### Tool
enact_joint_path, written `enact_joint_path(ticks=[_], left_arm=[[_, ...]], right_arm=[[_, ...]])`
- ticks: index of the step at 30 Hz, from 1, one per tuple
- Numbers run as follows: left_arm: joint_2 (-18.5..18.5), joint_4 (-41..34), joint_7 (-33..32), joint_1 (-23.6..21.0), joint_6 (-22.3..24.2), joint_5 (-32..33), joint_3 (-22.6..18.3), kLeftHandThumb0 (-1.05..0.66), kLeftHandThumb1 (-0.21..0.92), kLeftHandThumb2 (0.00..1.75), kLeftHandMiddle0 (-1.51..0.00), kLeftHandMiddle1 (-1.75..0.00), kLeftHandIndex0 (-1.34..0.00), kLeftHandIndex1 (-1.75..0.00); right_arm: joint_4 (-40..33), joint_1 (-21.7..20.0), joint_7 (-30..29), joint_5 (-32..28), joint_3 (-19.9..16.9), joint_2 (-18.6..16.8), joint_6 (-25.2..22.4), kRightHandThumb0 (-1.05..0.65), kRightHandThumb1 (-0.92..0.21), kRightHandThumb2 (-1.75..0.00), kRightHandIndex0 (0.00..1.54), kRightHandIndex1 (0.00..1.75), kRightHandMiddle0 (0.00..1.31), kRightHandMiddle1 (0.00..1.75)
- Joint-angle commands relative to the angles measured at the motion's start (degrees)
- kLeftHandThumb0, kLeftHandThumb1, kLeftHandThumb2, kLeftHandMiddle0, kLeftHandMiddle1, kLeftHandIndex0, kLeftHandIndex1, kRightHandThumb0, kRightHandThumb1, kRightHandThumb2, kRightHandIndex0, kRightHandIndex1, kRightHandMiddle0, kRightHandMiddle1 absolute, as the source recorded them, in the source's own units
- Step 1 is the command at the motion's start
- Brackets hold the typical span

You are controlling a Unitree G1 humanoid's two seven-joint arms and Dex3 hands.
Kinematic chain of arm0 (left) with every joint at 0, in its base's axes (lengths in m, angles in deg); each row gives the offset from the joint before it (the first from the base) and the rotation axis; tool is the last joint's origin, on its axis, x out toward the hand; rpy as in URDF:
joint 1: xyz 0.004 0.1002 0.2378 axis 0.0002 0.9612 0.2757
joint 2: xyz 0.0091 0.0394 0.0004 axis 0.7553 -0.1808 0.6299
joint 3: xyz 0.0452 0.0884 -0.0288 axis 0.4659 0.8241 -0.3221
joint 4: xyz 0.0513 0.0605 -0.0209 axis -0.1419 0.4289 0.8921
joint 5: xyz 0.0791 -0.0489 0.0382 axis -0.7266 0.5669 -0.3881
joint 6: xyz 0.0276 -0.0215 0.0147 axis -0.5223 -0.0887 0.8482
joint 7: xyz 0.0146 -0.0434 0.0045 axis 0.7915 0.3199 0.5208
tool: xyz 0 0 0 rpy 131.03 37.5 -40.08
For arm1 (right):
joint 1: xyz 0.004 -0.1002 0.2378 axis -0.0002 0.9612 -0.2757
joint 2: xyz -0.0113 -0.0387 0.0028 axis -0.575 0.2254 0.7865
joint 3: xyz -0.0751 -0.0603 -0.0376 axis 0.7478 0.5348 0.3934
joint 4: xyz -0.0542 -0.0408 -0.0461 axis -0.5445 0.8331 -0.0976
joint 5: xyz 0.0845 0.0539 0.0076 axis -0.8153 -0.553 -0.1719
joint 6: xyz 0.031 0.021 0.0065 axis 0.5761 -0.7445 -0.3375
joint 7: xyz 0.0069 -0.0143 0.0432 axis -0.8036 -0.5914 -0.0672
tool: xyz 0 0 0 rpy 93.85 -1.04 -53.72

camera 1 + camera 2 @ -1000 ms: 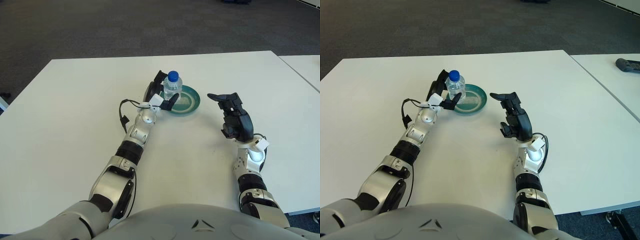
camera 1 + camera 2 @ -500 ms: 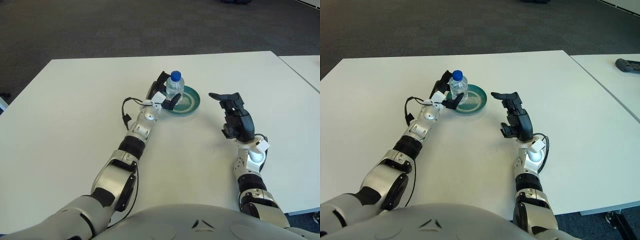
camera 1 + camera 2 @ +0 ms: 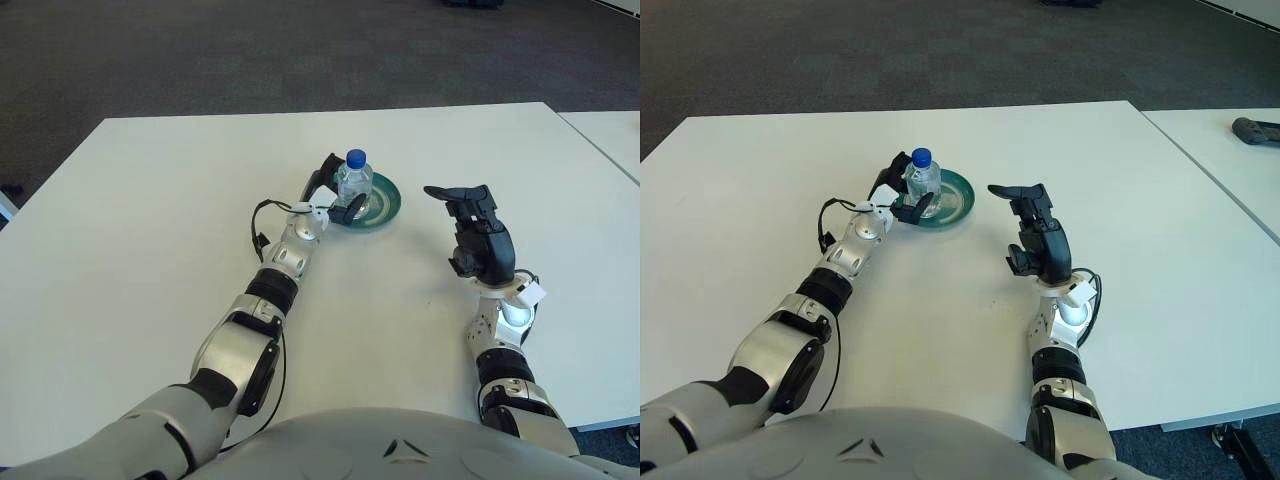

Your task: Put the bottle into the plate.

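Placement step: our left hand point(image 3: 328, 196) is clamped around the upright bottle point(image 3: 353, 184), which stands over the left part of the green plate point(image 3: 385, 205), so we judge the next move is release, while our right hand point(image 3: 478, 240) waits right of the plate, fingers loosely spread.

Looks like an office: big plain white table point(image 3: 150, 200), another table point(image 3: 1230, 170) beside it, dark grey carpet point(image 3: 200, 50) all around.
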Motion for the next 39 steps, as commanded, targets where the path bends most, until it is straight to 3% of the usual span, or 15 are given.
enact_joint_path(ticks=[1, 18, 27, 28, 29, 31, 33, 35, 37, 39], left_arm=[[-0.30, 2.05, 0.14, -6.09, -0.20, 1.59, -1.80, -0.46, 0.34, 1.28, -1.18, -1.75, -0.58, -1.75], [-0.79, 8.31, 0.90, -8.85, 0.83, 3.83, -3.44, -0.46, 0.33, 1.29, -1.16, -1.75, -0.59, -1.75], [0.00, 15.84, 3.06, -11.11, -3.36, 3.61, -3.31, -0.46, 0.34, 1.28, -1.07, -1.75, -0.59, -1.75], [0.11, 16.18, 3.17, -11.27, -3.54, 3.34, -3.12, -0.44, 0.43, 1.13, -0.98, -1.75, -0.55, -1.70], [0.22, 16.55, 3.24, -11.49, -3.65, 2.85, -2.72, -0.44, 0.46, 1.08, -0.96, -1.75, -0.54, -1.69], [0.36, 17.19, 3.31, -11.86, -3.89, 2.16, -2.14, -0.40, 0.62, 0.81, -0.58, -1.75, -0.48, -1.62], [0.54, 17.78, 3.73, -12.14, -4.22, 1.69, -1.72, -0.56, 0.65, 0.67, -0.35, -1.39, -0.25, -1.45], [0.71, 18.29, 4.34, -12.37, -4.55, 1.49, -1.48, -0.67, 0.71, 0.54, -0.26, -1.09, -0.13, -1.28], [0.83, 18.71, 4.84, -12.54, -4.78, 1.40, -1.34, -0.75, 0.78, 0.39, -0.22, -0.82, -0.05, -1.15], [0.98, 19.12, 5.46, -12.71, -4.90, 1.34, -1.20, -0.79, 0.83, 0.32, -0.21, -0.69, -0.03, -1.07]], right_arm=[[11.97, 12.96, -0.96, -3.90, -1.93, -6.68, 1.74, -0.74, -0.92, -0.65, 0.40, 0.95, 0.09, 1.17], [7.87, 15.77, -1.37, -4.01, -0.51, -8.69, 1.35, -0.75, -0.92, -0.66, 0.40, 1.03, 0.11, 1.19], [5.79, 16.73, -0.29, -6.38, -0.41, -9.70, 0.21, -0.70, -0.92, -0.62, 0.40, 1.03, 0.11, 1.19], [5.59, 16.87, -0.21, -6.52, -0.34, -9.74, -0.01, -0.69, -0.92, -0.59, 0.41, 1.03, 0.11, 1.20], [5.38, 17.03, -0.15, -6.65, -0.27, -9.74, -0.41, -0.69, -0.92, -0.58, 0.41, 1.03, 0.11, 1.20], [5.05, 17.30, -0.10, -6.83, -0.17, -9.72, -1.11, -0.68, -0.92, -0.55, 0.41, 1.05, 0.12, 1.20], [4.77, 17.46, -0.09, -7.03, -0.14, -9.77, -1.55, -0.68, -0.91, -0.53, 0.41, 1.06, 0.12, 1.21], [4.59, 17.51, -0.18, -7.10, -0.12, -9.85, -1.66, -0.68, -0.91, -0.52, 0.41, 1.06, 0.13, 1.22], [4.41, 17.59, -0.46, -6.98, -0.05, -9.86, -1.78, -0.68, -0.90, -0.52, 0.42, 1.07, 0.14, 1.23], [4.12, 17.76, -1.01, -6.61, 0.08, -9.81, -2.07, -0.68, -0.90, -0.52, 0.42, 1.08, 0.15, 1.24]])
